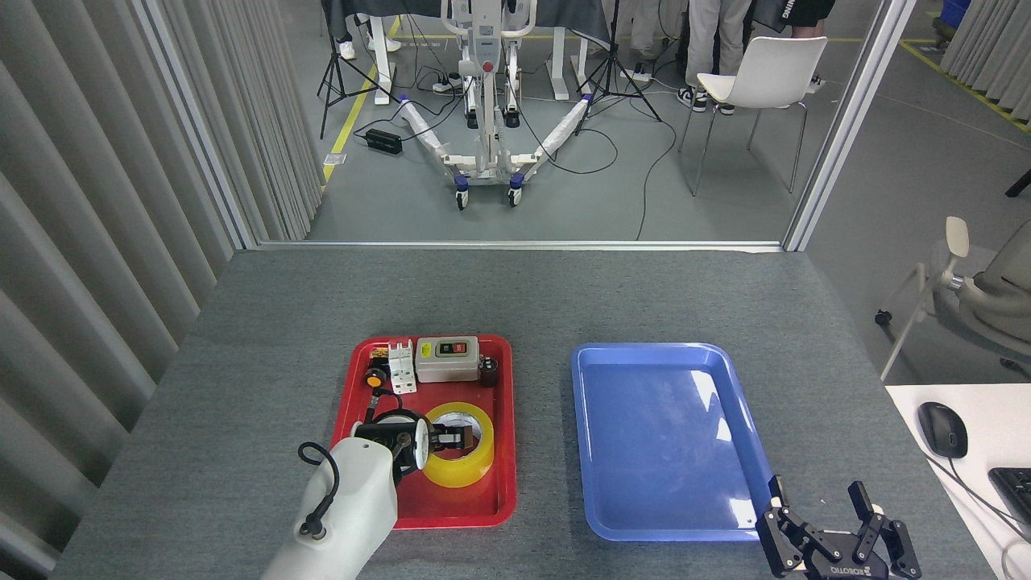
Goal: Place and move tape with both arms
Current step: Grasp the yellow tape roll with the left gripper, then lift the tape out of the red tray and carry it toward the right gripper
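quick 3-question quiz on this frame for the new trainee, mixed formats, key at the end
1. True or false: the tape lies in the blue tray.
2. Which gripper is at the tape? A) left gripper B) right gripper C) neither
3. Fill in: the grey switch box sits at the ___ end of the red tray, seen from the robot.

Key
1. False: it lies in the red tray; nothing shows in the blue one.
2. A: a finger reaches into the roll's core. The right gripper hangs open near the blue tray's near right corner.
3. Far.

White rounded left arm [346, 507] with black cable; black right gripper [838, 540] marked ROBOTIQ.
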Tool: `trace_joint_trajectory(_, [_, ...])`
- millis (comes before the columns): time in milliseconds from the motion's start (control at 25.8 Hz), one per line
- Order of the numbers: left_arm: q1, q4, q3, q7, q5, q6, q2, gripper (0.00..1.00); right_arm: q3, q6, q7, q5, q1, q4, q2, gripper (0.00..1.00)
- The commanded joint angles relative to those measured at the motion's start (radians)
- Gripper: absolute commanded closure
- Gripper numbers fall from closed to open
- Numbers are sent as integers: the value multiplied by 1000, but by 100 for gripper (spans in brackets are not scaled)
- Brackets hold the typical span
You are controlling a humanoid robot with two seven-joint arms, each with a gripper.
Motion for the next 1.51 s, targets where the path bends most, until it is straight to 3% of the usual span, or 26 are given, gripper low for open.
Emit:
trace_joint_trajectory(0, [-26, 50, -18, -17, 36, 3, -1, 0, 0, 0, 1, -1, -1, 0, 0, 0])
trace_joint_trajectory(504, [-44, 113, -43, -4, 68, -2, -9, 1, -8, 1, 1, 1, -2, 0, -2, 0])
trace_joint_trajectory(543, [-44, 113, -47, 1, 68, -2, -9, 5, -8, 1, 1, -1, -2, 0, -2, 0])
trace_joint_trajectory(620, [-44, 113, -53, 10, 68, -2, -10, 27, -8, 3, 1, 1, -4, 0, -3, 0])
trace_joint_trajectory(698, [-44, 113, -53, 13, 68, -2, -10, 34, -6, 3, 1, 1, -4, 0, -2, 0])
trace_joint_trajectory(775, [-44, 115, -53, 12, 68, -2, -10, 49, -6, 3, 1, -1, -4, 0, -2, 0])
trace_joint_trajectory(891, [-44, 118, -53, 12, 68, -4, -9, 50, -6, 3, 1, -1, -4, 0, -2, 0])
trace_joint_trajectory(1279, [-44, 118, -53, 13, 68, -8, 2, 71, -3, 3, 1, 1, -4, 0, -2, 0])
trace_joint_trajectory(1473, [-43, 118, -53, 13, 68, -10, 7, 76, -3, 0, 1, -1, -4, 0, -8, 0])
